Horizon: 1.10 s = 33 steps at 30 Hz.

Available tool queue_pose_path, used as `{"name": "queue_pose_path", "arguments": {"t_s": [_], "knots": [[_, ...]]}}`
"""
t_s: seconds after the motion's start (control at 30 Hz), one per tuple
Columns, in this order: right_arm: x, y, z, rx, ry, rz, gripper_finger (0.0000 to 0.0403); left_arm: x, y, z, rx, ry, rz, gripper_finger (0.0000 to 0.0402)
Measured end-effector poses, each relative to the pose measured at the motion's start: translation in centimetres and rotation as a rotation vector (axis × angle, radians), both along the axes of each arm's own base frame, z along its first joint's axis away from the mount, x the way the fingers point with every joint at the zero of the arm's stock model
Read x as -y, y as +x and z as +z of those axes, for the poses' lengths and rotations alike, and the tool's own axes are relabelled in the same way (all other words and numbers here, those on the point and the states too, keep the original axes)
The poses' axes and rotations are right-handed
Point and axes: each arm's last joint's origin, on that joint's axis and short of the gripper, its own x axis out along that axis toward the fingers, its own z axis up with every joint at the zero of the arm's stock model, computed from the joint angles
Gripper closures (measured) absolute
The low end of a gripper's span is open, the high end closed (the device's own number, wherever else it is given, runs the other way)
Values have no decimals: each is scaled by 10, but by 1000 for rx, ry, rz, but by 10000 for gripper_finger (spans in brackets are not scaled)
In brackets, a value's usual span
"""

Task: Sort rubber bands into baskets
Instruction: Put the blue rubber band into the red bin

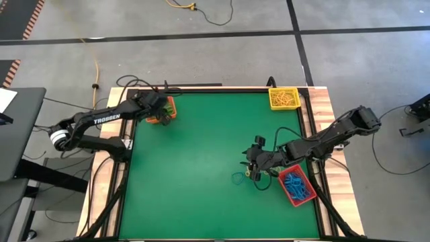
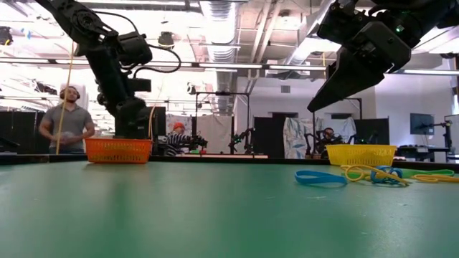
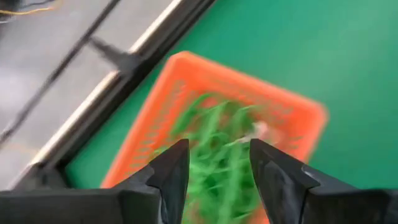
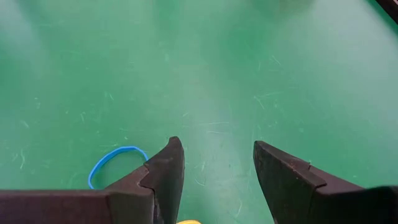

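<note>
Blue band (image 4: 115,163) flat on counter (image 1: 195,154), just beside right gripper (image 4: 214,163), jaws parted, empty. Likely light, limp, springy; best pinched across one strand. Left gripper (image 3: 214,163), jaws parted, above orange basket (image 3: 298,109) of green bands (image 3: 214,134).

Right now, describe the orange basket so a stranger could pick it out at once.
Start from the green table and go to its far left corner, where the left hand hangs open just above. The orange basket sits there, filled with green rubber bands. The yellow basket holds yellow bands and the red basket holds blue ones.
</note>
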Motion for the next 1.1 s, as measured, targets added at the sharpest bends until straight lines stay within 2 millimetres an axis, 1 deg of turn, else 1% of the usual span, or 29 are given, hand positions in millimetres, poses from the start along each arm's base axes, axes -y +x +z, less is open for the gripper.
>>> {"name": "queue_pose_path", "arguments": {"t_s": [0.17, 0.3, 0.4, 0.57, 0.67, 0.73, 0.83, 0.9, 1.1], "knots": [[1, -2, -4, -8, 0, -3, 184, 9, 14, 2, 140, -80, -96, 242], [1, -5, -13, 30, 25, 0, 184, 25, 30, 4, 240, -141, -217, 242], [1, -7, -18, 52, 57, 23, 184, 43, 44, 7, 299, -157, -320, 242], [-3, -10, -24, 100, 117, 86, 184, 79, 67, 15, 394, -138, -495, 242], [-8, -7, -31, 105, 122, 108, 184, 100, 79, 20, 452, -109, -591, 242], [-12, -4, -39, 91, 117, 123, 184, 115, 87, 21, 488, -87, -647, 242], [-14, 4, -52, 39, 109, 132, 184, 135, 99, 18, 520, -65, -738, 242], [-16, 9, -59, 10, 100, 132, 184, 147, 105, 12, 508, -65, -782, 242], [-22, 24, -69, -34, 61, 166, 190, 170, 122, -12, 490, -70, -847, 242]]}}
